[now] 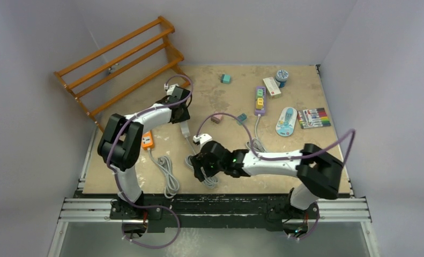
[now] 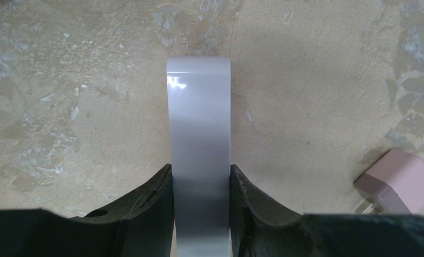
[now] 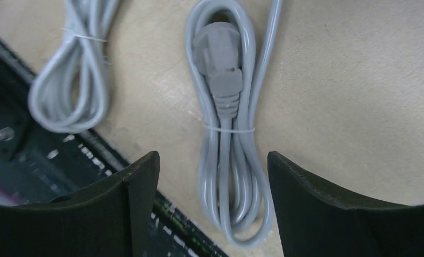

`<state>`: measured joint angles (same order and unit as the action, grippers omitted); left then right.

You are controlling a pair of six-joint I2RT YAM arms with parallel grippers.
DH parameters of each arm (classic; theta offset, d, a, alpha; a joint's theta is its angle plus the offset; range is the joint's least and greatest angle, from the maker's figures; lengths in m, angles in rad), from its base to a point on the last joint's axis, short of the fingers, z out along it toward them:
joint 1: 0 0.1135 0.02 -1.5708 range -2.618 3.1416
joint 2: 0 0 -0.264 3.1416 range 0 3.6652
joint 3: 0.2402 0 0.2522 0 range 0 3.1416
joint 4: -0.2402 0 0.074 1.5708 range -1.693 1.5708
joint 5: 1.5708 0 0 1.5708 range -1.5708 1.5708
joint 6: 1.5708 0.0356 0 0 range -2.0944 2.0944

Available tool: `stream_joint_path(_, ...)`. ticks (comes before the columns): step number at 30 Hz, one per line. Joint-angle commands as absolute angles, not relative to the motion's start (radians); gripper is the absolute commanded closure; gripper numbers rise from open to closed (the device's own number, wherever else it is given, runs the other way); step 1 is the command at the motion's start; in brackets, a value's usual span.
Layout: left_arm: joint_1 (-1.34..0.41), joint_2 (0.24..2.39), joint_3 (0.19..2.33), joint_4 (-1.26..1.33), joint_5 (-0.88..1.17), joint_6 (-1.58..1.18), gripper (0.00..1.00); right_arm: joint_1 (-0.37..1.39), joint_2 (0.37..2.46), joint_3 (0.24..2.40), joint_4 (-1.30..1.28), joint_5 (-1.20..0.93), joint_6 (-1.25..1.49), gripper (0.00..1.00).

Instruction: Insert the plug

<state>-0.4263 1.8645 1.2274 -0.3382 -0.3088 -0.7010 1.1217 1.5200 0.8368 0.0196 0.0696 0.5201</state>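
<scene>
L gripper [image 2: 201,174] pinches white power strip [image 2: 199,123]; R gripper [image 3: 213,160] jaws spread over the plug [image 3: 218,53]. Plug not grasped or inserted yet.

The top external camera sits high behind the arm bases [image 1: 129,206], angled down; the whole table [image 1: 225,96] is in frame. The left wrist camera looks down at an angle, close, past a white bar [image 2: 199,150] at frame centre. The pink adapter [image 2: 400,182] at lower right also appears mid-frame overhead. The right wrist camera, equally close, faces a bundled grey cable [image 3: 228,160] at the table's near edge, shared with the overhead's lower centre.
</scene>
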Motion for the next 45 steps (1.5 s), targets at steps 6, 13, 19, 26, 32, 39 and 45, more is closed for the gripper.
stream_joint_path(6, -0.39, 1.745, 1.08, -0.145, -0.132, -0.79, 1.0, 1.195, 1.717, 0.942, -0.157, 0.306, 0.658, 0.44)
stream_joint_path(13, -0.376, 1.666, 0.903, 0.128, 0.01, -0.891, 1.0, 1.195, 1.62, 0.931, -0.39, 0.542, 0.806, 1.0)
stream_joint_path(19, -0.377, 1.65, 0.732, 0.526, 0.104, -1.067, 1.0, 1.197, 1.531, 1.038, -0.69, 0.727, 0.888, 1.0)
stream_joint_path(26, -0.402, 1.8, 0.646, 0.798, 0.134, -1.198, 1.0, 1.202, 1.584, 1.084, -0.788, 0.772, 0.897, 1.0)
stream_joint_path(32, -0.418, 1.791, 0.657, 0.627, 0.066, -1.139, 0.51, 1.207, 1.602, 1.077, -0.756, 0.749, 0.879, 1.0)
stream_joint_path(39, -0.417, 1.712, 0.693, 0.336, -0.045, -1.061, 0.24, 1.207, 1.609, 1.085, -0.738, 0.743, 0.844, 1.0)
stream_joint_path(45, -0.418, 1.571, 0.697, 0.121, -0.11, -0.999, 0.19, 1.22, 1.587, 1.077, -0.678, 0.679, 0.776, 0.95)
